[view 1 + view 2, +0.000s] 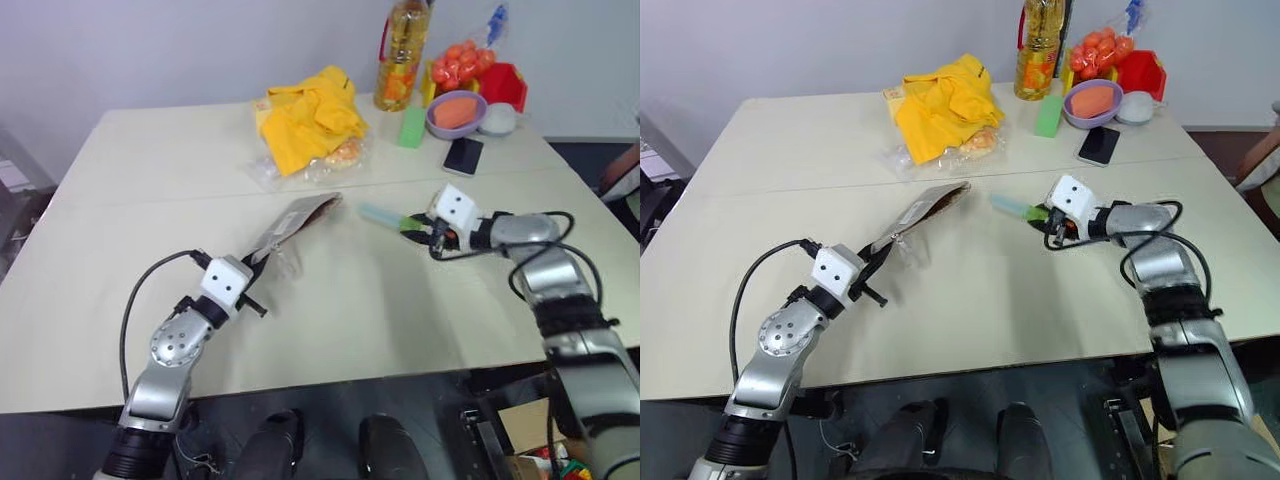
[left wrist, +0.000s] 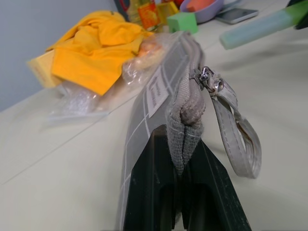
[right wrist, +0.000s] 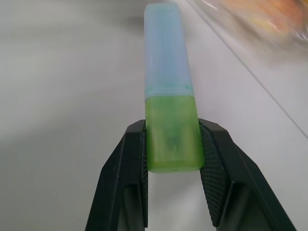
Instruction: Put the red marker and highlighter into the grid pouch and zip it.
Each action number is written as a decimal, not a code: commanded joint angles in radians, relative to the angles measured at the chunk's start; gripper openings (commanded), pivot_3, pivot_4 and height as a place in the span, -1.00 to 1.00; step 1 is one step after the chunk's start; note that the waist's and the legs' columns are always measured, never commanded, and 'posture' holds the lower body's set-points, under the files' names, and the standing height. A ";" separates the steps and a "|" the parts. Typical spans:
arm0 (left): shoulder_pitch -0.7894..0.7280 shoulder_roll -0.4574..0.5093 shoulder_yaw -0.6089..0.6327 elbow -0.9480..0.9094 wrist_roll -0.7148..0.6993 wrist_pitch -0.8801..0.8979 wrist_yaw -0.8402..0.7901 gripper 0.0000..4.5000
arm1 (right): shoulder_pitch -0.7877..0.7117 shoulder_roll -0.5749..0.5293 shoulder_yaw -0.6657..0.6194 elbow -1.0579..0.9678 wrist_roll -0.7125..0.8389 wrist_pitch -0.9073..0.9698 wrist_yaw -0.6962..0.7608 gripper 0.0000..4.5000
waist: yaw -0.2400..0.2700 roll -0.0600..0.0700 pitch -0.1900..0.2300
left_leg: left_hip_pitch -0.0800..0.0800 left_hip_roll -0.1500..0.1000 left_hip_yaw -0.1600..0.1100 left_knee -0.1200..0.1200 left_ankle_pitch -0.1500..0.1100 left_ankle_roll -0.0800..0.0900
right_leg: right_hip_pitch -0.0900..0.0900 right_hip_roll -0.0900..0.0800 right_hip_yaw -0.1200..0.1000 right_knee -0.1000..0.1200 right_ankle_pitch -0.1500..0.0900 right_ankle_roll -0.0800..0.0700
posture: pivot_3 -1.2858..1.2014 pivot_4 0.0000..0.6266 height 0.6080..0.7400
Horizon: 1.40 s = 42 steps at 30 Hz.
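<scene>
My left gripper (image 1: 258, 256) is shut on one end of the grid pouch (image 1: 296, 220), a grey fabric pouch with white lines. The pouch is held up off the table and slants toward the middle. In the left wrist view its edge (image 2: 185, 110) sits pinched between my fingers (image 2: 144, 187), and the zip pull with its grey strap (image 2: 238, 139) hangs beside them. My right gripper (image 3: 172, 132) is shut on the green cap of the highlighter (image 3: 168, 72). The pale teal barrel (image 1: 380, 213) points toward the pouch, a short gap away. The red marker is out of view.
At the back of the table lie a yellow cloth (image 1: 310, 115) on a clear plastic bag (image 1: 262, 170), a light green block (image 1: 412, 127), a phone (image 1: 463, 156), a purple bowl (image 1: 456, 112), an oil bottle (image 1: 400, 55) and a red container (image 1: 505, 85).
</scene>
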 commanded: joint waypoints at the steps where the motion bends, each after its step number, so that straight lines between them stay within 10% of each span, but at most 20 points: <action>1: -0.015 0.000 -0.004 -0.017 -0.027 -0.012 -0.023 -1.00 | 0.013 -0.018 -0.030 -0.176 0.054 0.089 0.007 -0.60 | 0.002 0.000 0.000 | 0.000 0.000 0.000 0.000 0.000 0.000 | 0.000 0.000 0.000 0.000 0.000 0.000 | 0.03 -0.52 1.00; 23: 0.038 -0.003 -0.034 -0.098 -0.056 0.007 -0.070 -1.00 | -0.025 0.010 0.030 -0.189 0.055 0.151 -0.001 -0.60 | 0.008 0.000 0.000 | 0.000 0.000 0.000 0.000 0.000 0.000 | 0.001 -0.001 0.000 -0.001 0.000 0.000 | 0.03 -0.52 1.00; 40: 0.006 0.115 -0.074 -0.112 -0.117 0.008 -0.293 -1.00 | -0.149 -0.057 0.231 -0.207 -0.151 -0.210 0.151 -0.60 | 0.007 0.000 0.000 | 0.000 0.000 0.000 0.000 0.000 0.000 | 0.000 -0.001 -0.001 -0.001 0.000 0.000 | 0.03 -0.52 1.00; 42: 0.001 0.116 -0.070 -0.104 -0.117 0.006 -0.297 -1.00 | -0.161 -0.049 0.229 -0.194 -0.150 -0.201 0.148 -0.15 | 0.006 0.000 0.000 | 0.000 0.000 0.000 0.000 0.000 0.000 | 0.000 -0.001 -0.001 -0.001 0.000 0.000 | 0.03 -0.52 1.00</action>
